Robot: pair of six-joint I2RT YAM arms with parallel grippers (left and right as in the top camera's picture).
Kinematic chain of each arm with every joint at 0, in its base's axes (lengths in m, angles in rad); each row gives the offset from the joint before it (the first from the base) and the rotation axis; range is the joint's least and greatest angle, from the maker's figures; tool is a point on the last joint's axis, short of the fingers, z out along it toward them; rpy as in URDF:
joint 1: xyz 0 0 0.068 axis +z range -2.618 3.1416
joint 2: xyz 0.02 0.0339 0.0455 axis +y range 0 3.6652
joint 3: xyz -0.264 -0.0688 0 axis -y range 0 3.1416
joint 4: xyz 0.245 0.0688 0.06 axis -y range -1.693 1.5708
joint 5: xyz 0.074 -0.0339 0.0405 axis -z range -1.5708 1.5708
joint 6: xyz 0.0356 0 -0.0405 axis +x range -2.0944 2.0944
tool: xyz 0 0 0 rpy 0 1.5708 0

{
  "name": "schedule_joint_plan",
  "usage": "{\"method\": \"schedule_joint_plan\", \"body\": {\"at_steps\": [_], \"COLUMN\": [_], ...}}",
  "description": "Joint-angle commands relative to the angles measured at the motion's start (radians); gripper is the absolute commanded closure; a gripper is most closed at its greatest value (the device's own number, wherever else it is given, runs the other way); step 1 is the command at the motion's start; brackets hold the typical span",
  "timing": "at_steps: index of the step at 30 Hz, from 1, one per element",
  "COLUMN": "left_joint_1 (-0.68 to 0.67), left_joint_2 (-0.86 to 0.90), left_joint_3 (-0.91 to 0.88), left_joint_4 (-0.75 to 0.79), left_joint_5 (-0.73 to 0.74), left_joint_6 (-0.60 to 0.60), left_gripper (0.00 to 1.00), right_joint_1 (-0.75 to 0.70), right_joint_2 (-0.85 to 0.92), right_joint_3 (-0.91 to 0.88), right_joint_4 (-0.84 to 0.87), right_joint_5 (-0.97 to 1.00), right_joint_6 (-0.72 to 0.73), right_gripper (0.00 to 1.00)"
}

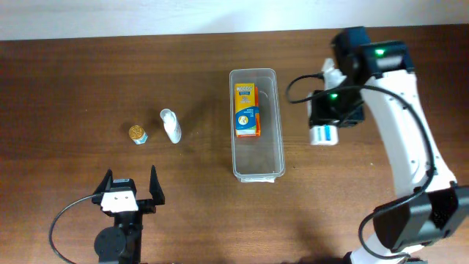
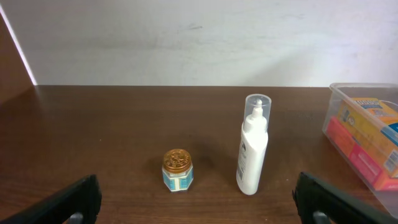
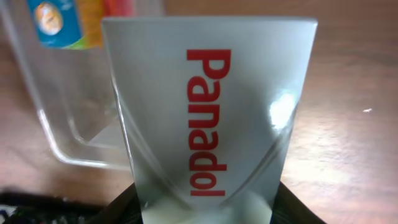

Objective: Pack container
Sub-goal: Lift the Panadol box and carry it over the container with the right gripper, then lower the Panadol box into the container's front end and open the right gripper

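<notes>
The clear plastic container [image 1: 256, 165] lies lengthwise at the table's middle and holds an orange and blue box [image 1: 248, 110] in its far half. My right gripper [image 1: 323, 126] is shut on a white Panadol box [image 1: 323, 135] just right of the container, above the table; the box [image 3: 208, 106] fills the right wrist view, with the container [image 3: 68, 134] behind it. My left gripper [image 1: 130, 192] is open and empty near the front left. A white bottle [image 1: 171, 126] and a small gold-lidded jar [image 1: 138, 134] stand left of the container, also seen ahead of the left gripper in the left wrist view: jar left, bottle right.
The container's near half [image 1: 258, 154] holds nothing. The white wall runs along the table's far edge [image 1: 146, 33]. The right arm [image 1: 410, 117] reaches in from the right side.
</notes>
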State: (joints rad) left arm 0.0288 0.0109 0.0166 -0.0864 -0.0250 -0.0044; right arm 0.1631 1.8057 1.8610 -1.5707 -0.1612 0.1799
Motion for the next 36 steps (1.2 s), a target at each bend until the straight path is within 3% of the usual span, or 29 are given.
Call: {"method": "schedule_joint_plan", "body": {"at_steps": [1,13,27,36], "left_joint_1": [0.005,0.005,0.005,0.005], "left_joint_2": [-0.006,-0.006,-0.006,-0.006], "left_joint_3": [-0.007,-0.007,-0.007,-0.007], "left_joint_4": [0.003,0.003,0.003,0.003], "left_joint_5": [0.014,0.014,0.014,0.014], "left_joint_6": [-0.006,-0.006,-0.006,-0.006], "left_gripper": [0.01,0.01,0.01,0.01], "right_joint_1": [0.103,0.308,0.385,0.420], "right_joint_2": [-0.006,0.010,0.182,0.199], "right_joint_3": [0.018,-0.018,-0.019,-0.021], "right_joint_4": [-0.011,0.155,0.192,0.187], "right_joint_5": [-0.019,0.042,0.084,0.095], "right_joint_6": [0.138,0.335,0.334,0.336], "right_gripper": [0.53,0.53,0.53,0.53]}}
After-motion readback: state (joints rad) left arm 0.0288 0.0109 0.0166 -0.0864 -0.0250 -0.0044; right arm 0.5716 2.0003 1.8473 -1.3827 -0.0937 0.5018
